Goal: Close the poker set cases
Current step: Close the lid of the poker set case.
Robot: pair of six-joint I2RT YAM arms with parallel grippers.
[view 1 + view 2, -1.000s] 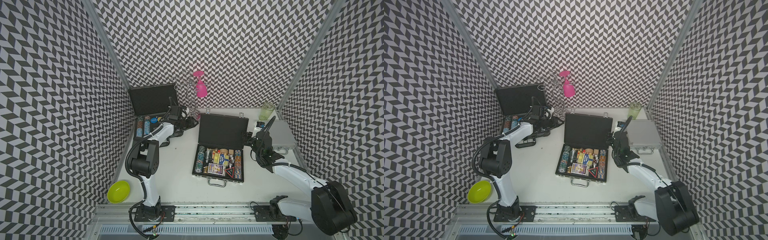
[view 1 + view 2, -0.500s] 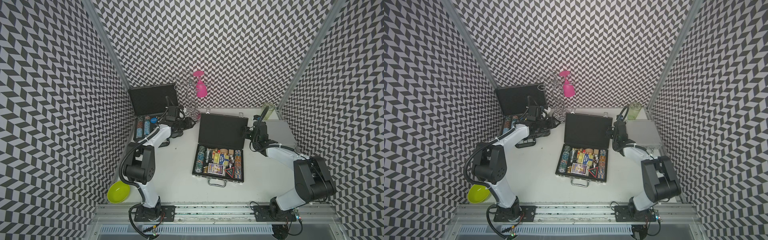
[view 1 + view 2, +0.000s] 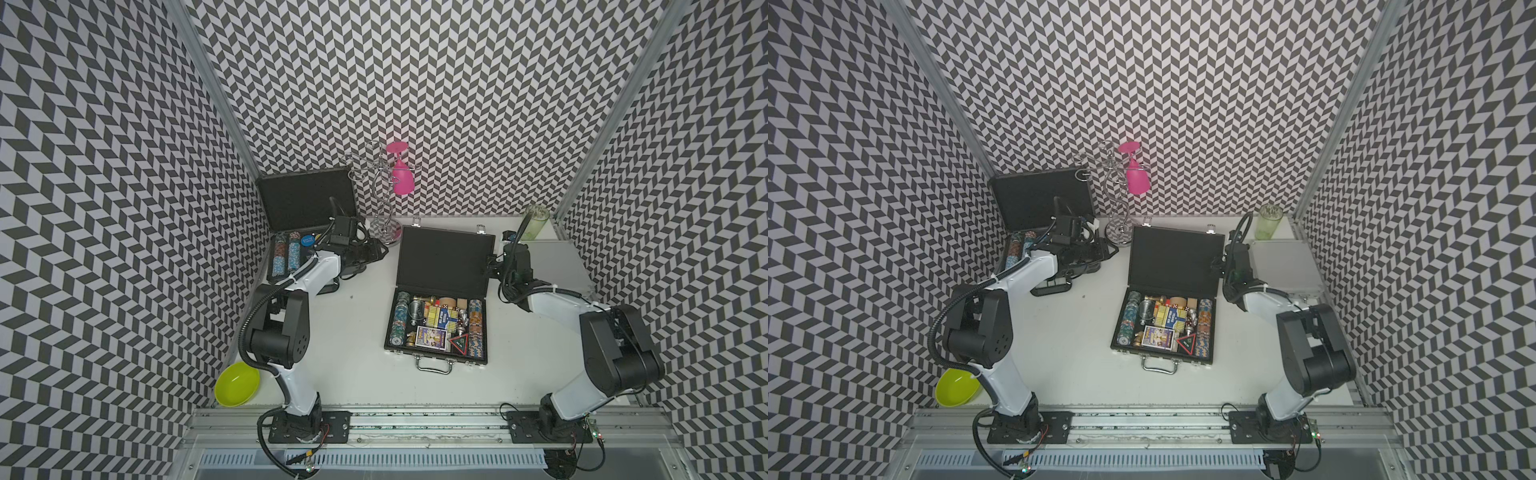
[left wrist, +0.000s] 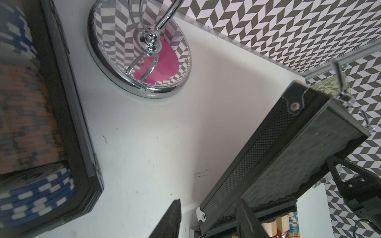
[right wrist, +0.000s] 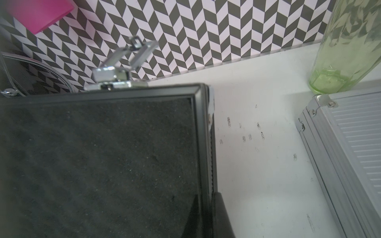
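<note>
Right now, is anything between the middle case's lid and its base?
Nothing visible. The lid stands upright with the right end effector shut on its side edge; chips and cards seem to lie low in the base, and the left end effector sits beside the lid, off its swing path.

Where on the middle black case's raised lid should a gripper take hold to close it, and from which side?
Probably the free top rim of the lid, between the silver latches, coming from above and behind. The lid stands roughly upright, hinged along the chip tray; that rim is thin, bare and farthest from the hinge, so it should swing down easily.
</note>
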